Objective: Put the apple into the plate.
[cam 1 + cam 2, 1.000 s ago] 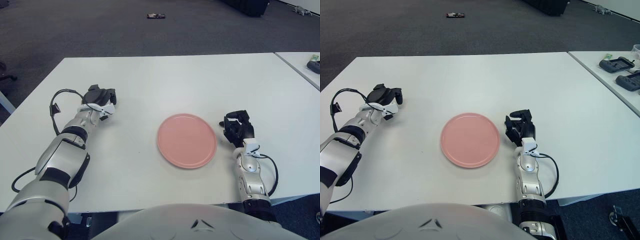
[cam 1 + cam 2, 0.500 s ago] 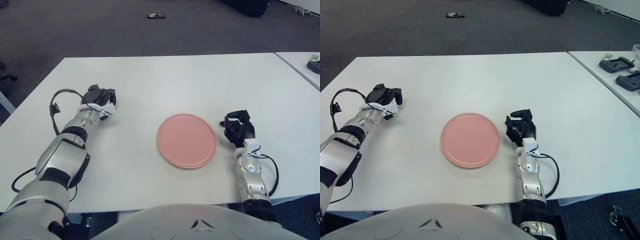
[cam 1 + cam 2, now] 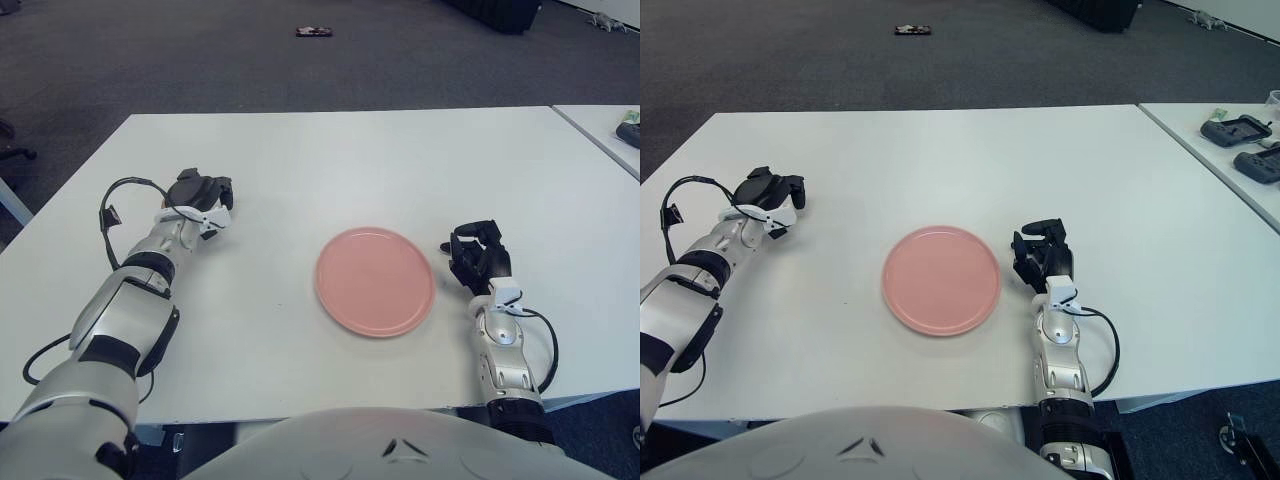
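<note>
1. Showing the scene from the head camera: a pink plate (image 3: 375, 281) lies bare near the middle of the white table (image 3: 330, 160), with nothing on it.
2. No apple can be seen on the table, on the plate or in the right hand; it is mostly hidden under the left hand, which has closed on it, so the task appears under way.
3. The left hand (image 3: 201, 192) shows over the table's left part, well apart from the plate; its dark fingers look curled downward, and they hold the apple, mostly hidden under the hand.
4. The right hand (image 3: 1042, 255) shows just beside the plate's right rim, fingers bent inward and loosely clenched around nothing.
5. Judged step: secure the apple before moving the left arm. A good reach would use the hand nearer the fruit, spread the three fingers first, and close around the widest part.
6. Judged placement: carry the apple over the rim and lower it onto the flat centre, since a round fruit released near the shallow edge could roll off.
7. Other objects lie on a neighbouring table (image 3: 1220, 150) at far right.
</note>
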Tool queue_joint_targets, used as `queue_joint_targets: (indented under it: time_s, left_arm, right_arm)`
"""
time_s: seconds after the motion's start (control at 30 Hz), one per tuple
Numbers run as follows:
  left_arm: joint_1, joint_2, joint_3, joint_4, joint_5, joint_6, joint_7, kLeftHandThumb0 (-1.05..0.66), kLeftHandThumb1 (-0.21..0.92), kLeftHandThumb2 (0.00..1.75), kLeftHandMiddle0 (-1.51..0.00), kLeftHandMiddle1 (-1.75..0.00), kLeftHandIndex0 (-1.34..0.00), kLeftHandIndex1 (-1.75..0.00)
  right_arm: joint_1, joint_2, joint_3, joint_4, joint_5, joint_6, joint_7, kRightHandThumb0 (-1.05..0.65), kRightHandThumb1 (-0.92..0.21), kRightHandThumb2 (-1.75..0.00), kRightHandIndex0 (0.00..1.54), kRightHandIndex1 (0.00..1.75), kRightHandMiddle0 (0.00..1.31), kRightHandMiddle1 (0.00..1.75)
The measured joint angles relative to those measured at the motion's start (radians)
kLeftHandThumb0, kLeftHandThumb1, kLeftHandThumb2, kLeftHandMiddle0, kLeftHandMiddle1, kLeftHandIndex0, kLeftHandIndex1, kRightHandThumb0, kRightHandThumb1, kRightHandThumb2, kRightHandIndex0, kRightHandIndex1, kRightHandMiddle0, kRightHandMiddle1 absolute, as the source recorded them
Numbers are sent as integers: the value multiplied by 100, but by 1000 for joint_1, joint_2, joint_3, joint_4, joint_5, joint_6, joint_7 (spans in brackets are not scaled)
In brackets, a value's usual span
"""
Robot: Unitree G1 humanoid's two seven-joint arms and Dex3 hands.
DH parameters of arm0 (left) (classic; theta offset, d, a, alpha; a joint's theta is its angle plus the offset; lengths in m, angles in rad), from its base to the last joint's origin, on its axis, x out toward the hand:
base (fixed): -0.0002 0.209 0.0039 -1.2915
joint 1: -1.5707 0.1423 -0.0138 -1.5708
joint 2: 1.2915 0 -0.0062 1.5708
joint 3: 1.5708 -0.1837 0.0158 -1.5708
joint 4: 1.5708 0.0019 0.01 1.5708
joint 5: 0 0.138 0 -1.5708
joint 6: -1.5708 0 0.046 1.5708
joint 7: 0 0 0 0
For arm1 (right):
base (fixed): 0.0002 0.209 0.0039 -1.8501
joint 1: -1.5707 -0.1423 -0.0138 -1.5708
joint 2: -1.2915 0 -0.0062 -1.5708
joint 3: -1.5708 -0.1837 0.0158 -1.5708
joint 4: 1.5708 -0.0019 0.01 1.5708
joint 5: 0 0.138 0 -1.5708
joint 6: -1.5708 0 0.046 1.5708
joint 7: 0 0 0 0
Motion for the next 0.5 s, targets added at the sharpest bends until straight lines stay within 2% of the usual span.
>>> queue_joint_targets:
  time_s: [0.5]
  left_arm:
    - [1, 10, 11, -49, 2, -49, 46, 50, 22, 143, -68, -175, -89, -175]
  right_arm:
    - [-3, 0, 1, 10, -3, -13, 2, -34, -90, -55, 50, 121, 20, 175]
